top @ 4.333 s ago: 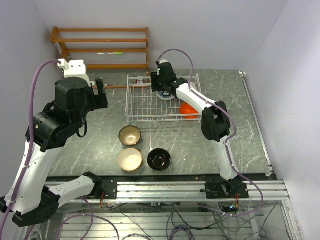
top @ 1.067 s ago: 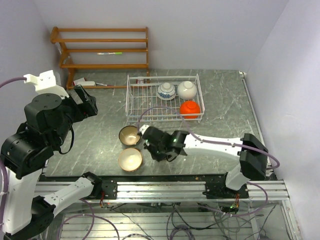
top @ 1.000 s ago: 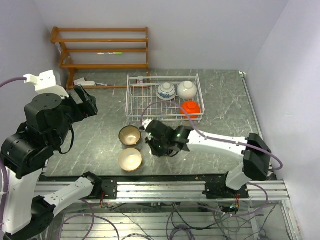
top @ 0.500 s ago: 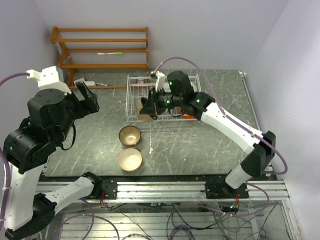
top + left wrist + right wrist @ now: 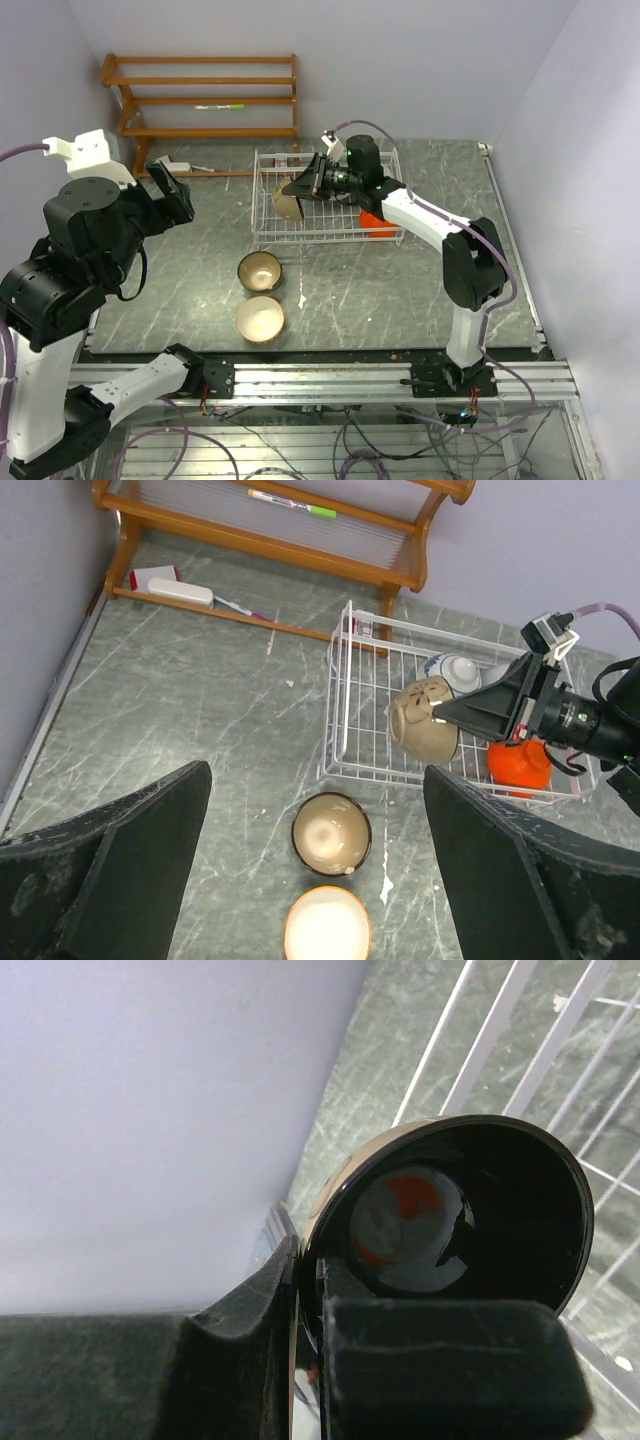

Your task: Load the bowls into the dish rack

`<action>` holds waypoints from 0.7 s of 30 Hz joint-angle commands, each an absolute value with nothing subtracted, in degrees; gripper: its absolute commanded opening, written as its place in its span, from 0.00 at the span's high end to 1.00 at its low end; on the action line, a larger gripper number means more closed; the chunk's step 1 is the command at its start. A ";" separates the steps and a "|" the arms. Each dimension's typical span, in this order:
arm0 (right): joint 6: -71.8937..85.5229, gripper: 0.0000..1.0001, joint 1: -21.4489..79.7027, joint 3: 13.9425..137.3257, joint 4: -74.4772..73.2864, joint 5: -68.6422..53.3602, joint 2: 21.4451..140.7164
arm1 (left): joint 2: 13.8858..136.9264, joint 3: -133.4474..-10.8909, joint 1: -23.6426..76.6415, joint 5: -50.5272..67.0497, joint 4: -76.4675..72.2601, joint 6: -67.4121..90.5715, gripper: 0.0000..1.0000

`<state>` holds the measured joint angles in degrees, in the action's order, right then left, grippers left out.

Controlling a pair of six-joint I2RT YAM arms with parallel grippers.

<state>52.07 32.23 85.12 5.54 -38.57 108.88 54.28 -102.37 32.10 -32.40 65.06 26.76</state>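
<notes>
Right gripper [image 5: 300,191] clamped on black bowl [image 5: 288,207], moved from lower-centre table [image 5: 190,285] to over dish rack [image 5: 320,241] left half; fourth bowl nearly loaded.

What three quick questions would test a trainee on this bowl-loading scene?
1. True or false: the left gripper is open and empty.
2. How many bowls stand on the table outside the dish rack? A one, B two, C four.
3. Fill in: the held bowl in the right gripper is glossy ____ inside.
Key: 1 true. 2 B, the brown bowl and the cream bowl. 3 black.
</notes>
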 commanded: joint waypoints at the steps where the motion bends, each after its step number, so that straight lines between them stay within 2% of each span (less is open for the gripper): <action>1: 64.57 1.00 31.41 85.08 24.72 -40.77 112.02 | 54.06 -102.94 32.41 -33.59 64.65 25.43 0.01; 10: 74.70 1.00 31.38 84.23 36.26 -38.00 121.89 | 53.80 -103.29 32.43 -34.07 65.21 24.01 0.01; 21: 79.19 1.00 31.12 78.61 39.94 -36.37 124.15 | 53.04 -101.91 32.43 -35.01 65.02 23.27 0.01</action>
